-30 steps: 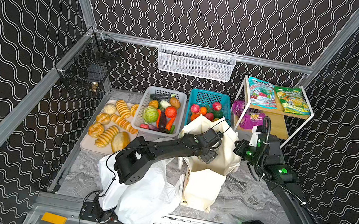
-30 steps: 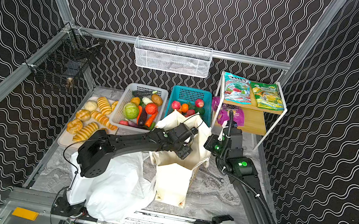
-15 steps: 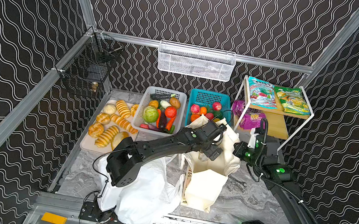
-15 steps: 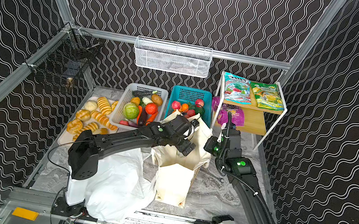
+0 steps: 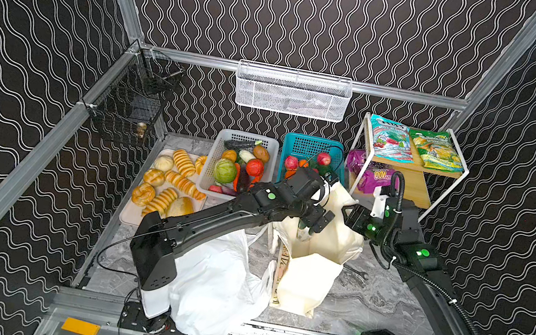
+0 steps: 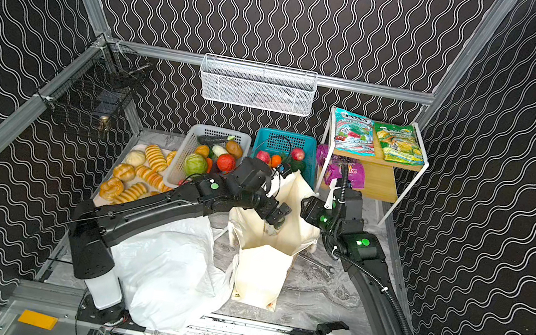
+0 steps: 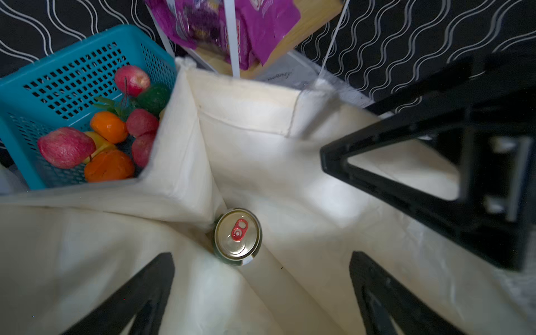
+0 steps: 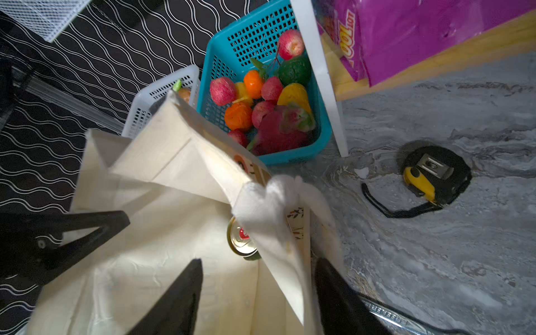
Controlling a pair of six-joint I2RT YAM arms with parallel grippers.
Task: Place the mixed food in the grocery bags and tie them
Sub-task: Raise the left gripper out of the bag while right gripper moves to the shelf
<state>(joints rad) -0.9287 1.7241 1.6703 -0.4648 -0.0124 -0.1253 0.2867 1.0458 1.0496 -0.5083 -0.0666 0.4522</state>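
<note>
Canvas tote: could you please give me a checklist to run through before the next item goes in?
1. Drink can inside canvas tote, top up: ok.
2. Left tool open and empty above the tote: ok.
3. Right tool gripping the tote rim: not ok; jaws apart, rim loose between them.
4. Plastic bag mouth open: cannot tell; it lies crumpled under the left arm.
5. All food packed: not ok; cabbage sits in the white basket.
</note>
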